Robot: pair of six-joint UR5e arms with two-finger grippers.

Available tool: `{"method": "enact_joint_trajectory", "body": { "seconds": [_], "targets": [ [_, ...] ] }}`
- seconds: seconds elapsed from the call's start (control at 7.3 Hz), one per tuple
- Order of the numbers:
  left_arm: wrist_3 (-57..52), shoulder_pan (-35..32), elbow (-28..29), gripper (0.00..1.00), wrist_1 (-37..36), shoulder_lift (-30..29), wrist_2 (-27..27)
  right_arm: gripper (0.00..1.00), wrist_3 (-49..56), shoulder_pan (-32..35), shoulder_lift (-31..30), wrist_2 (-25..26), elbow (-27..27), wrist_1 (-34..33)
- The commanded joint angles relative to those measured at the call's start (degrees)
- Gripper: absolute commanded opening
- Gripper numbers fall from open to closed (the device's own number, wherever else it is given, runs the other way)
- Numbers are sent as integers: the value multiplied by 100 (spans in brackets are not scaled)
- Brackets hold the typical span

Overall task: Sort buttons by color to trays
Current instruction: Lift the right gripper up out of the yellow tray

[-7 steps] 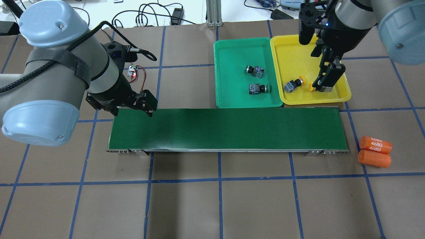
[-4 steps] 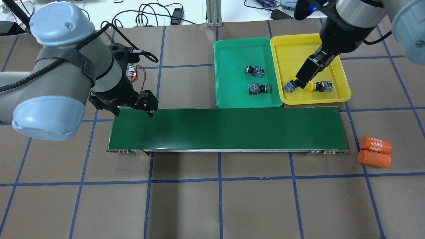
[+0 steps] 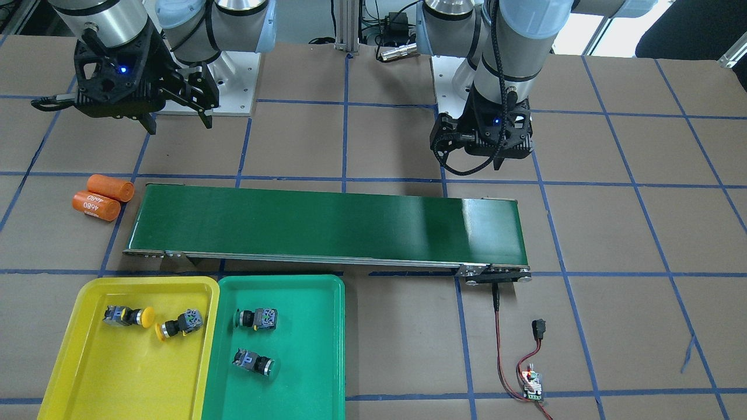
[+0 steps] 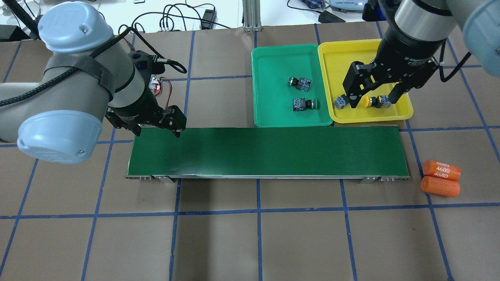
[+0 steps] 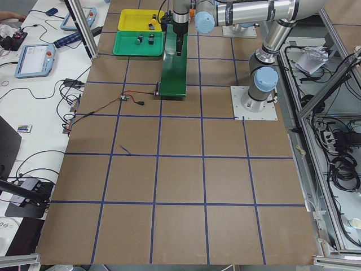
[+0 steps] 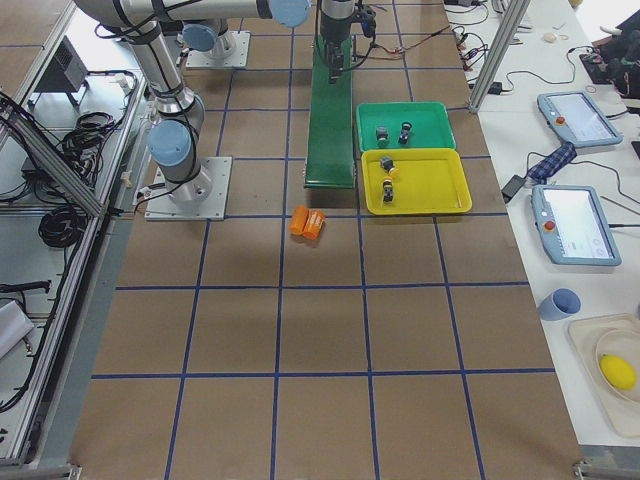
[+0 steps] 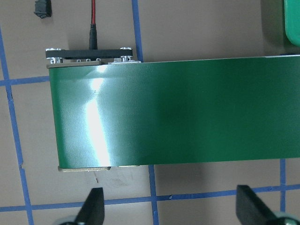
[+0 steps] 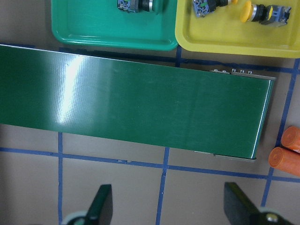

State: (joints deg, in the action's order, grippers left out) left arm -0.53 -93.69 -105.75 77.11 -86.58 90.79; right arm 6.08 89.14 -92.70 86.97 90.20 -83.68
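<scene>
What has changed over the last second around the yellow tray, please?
The right gripper, high above the shallow yellow plastic tray, turned and shifted a little sideways; it is open and empty. The left gripper, both yellow-capped push-buttons and both green-capped buttons in the green plastic tray stayed put.

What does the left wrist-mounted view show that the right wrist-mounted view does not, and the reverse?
Only left wrist: the cable plugged into the end of the conveyor belt. Only right wrist: the yellow tray with two yellow buttons, and the orange cylinders. Both: that belt, and an open gripper: left gripper, right gripper.
</scene>
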Motion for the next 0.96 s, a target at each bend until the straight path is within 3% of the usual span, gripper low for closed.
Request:
{"method": "enact_joint_trajectory", "body": {
  "seconds": [0.0,0.14,0.41,0.82],
  "targets": [
    [0,0,10,100,-3,-8,1,86,-160,6,-2,21,7,18],
    [0,0,10,100,-3,-16,1,86,-134,6,-2,4,7,1],
    [-9,0,-7,100,-12,-16,1,100,-3,6,-2,12,15,-235],
    [-9,0,37,100,-3,-52,1,100,104,6,24,-49,68,-307]
  ]
}}
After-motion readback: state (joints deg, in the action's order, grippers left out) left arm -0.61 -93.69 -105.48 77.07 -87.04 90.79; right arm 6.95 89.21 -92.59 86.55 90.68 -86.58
